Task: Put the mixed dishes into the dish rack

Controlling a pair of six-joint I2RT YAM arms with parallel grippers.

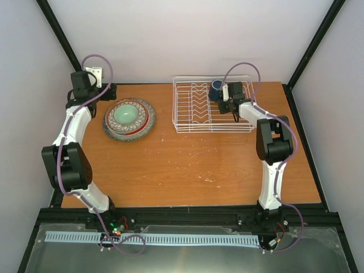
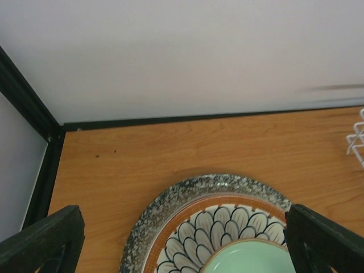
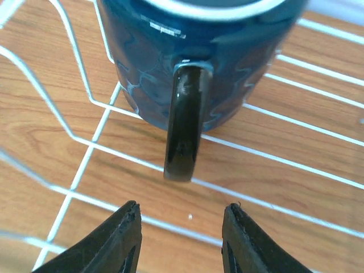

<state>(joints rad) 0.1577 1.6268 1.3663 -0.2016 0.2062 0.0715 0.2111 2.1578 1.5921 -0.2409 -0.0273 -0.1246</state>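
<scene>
Your dark blue mug stands at the far side of the dish rack. Its handle points at your right gripper, whose jaws are parted and clear of it. Your left gripper hangs wide open over the stacked plates on the counter.

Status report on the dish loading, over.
Left gripper open, aimed at plate stack. Right gripper open, fingers clear of mug, which sits in dish rack. Stack not yet loaded; nothing blocking.
</scene>
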